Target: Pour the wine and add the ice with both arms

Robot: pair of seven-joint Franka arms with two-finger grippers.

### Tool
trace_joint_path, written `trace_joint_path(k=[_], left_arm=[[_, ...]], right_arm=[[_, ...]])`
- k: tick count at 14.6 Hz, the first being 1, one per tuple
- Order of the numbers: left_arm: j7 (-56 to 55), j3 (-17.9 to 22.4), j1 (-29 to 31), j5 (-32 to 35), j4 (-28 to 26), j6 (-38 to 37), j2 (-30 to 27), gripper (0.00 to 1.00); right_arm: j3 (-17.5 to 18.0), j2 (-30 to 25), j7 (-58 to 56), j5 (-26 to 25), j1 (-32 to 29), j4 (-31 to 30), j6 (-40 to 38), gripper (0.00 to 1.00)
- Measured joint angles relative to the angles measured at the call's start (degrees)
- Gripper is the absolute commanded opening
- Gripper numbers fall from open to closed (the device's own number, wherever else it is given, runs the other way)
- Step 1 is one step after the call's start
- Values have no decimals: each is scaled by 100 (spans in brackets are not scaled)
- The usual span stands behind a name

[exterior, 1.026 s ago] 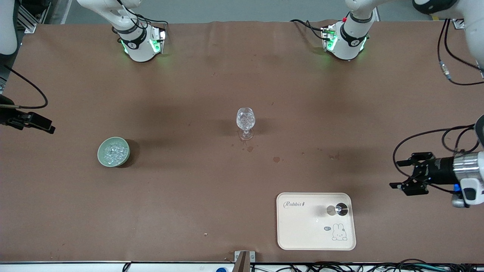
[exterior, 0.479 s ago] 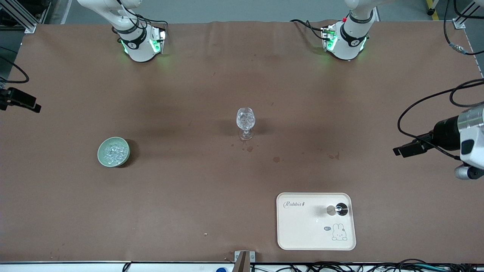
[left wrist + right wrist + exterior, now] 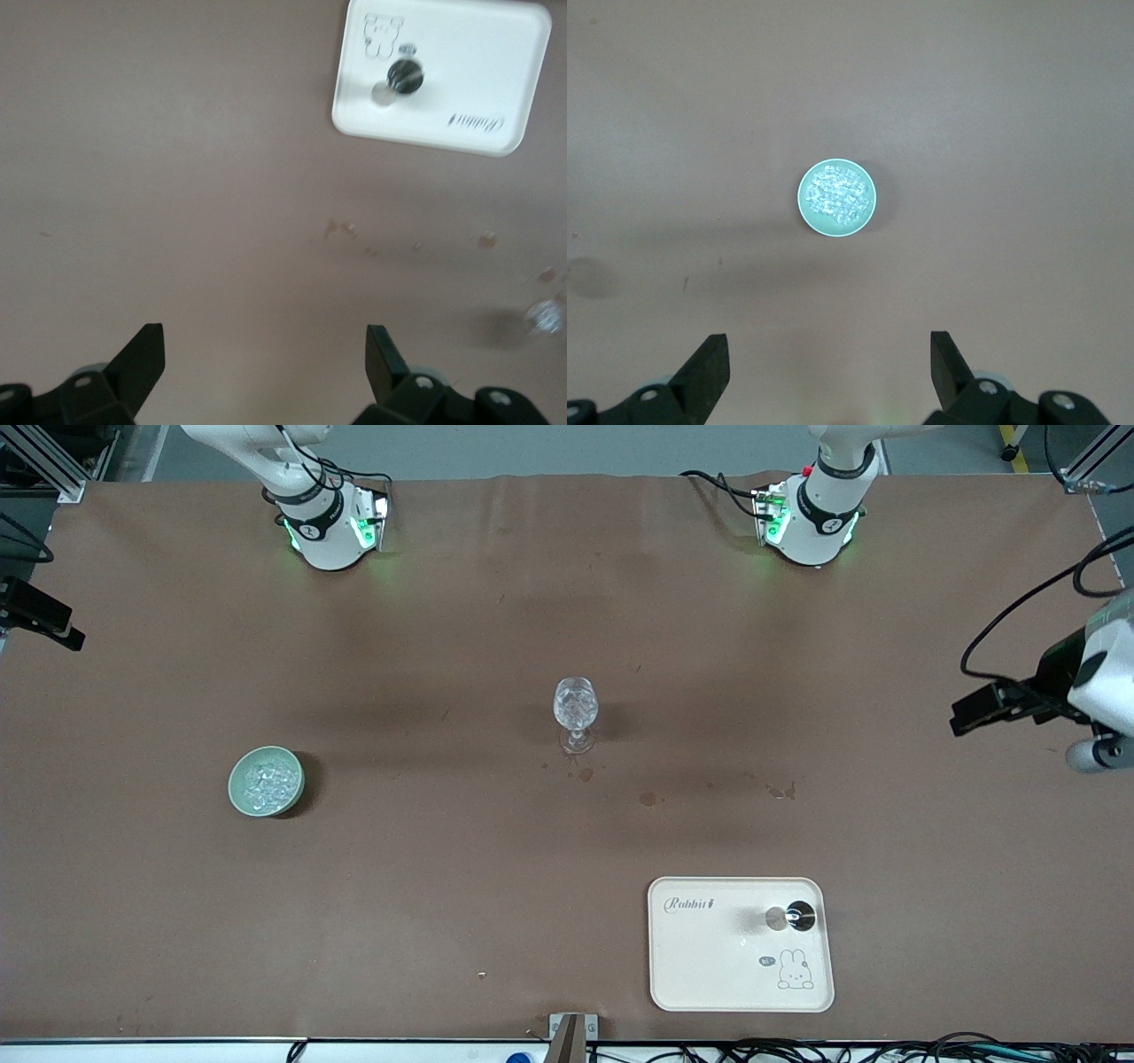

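Observation:
A cut-glass goblet (image 3: 576, 710) stands upright mid-table. Toward the right arm's end sits a green bowl (image 3: 235, 786) filled with ice (image 3: 266, 780). In the right wrist view my right gripper (image 3: 830, 359) hangs open and empty high over the table, with the bowl (image 3: 802, 198) and ice (image 3: 836, 194) below it. At the table's edge at the left arm's end, my left gripper (image 3: 265, 354) is up in the air, open and empty. No wine shows. A small dark-topped vessel (image 3: 797, 915) stands on the white tray (image 3: 709, 957).
The tray (image 3: 478, 53) lies near the table's front edge, toward the left arm's end. Small dried stains (image 3: 648, 799) dot the brown cover between goblet and tray. Both arm bases (image 3: 323, 531) with green lights stand along the farther edge.
Both grippers have drawn back toward the bases' edge of the table, along its two ends. The left one has left the spot beside the tray. Goblet, bowl and tray have not moved.

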Motion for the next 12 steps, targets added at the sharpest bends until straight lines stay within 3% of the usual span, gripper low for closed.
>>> trace_joint_path(k=[5, 12], left_arm=[[375, 526, -370, -19, -978, -2, -914, 100], [375, 592, -374, -488, -1796, 5, -1673, 100]], right_arm=[[1, -12, -1, 0, 0, -44, 4, 100], [8, -12, -3, 0, 8, -52, 26, 100]])
